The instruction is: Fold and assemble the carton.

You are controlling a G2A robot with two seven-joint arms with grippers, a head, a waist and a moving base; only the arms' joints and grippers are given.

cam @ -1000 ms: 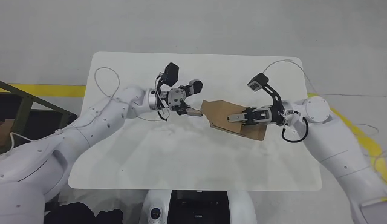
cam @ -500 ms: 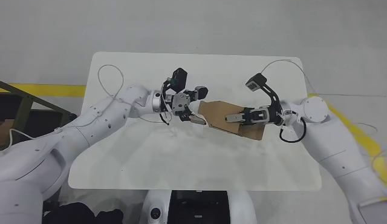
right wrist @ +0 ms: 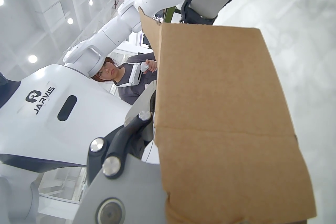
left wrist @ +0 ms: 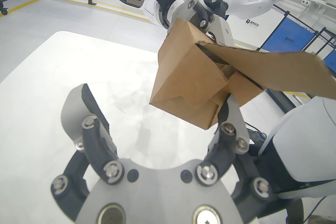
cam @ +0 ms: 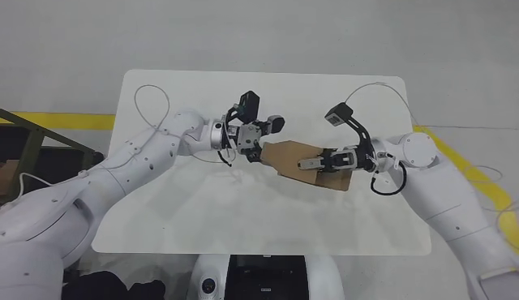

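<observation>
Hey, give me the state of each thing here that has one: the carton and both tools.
carton: partly assembled, held in the air, end flaps folded in, one long flap sticking out.
left tool: open, at the carton's folded end.
right tool: shut on the carton's wall.

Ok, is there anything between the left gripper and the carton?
Nothing. In the left wrist view the open left gripper has one finger against the folded end of the carton; behind the other finger is bare table.
</observation>
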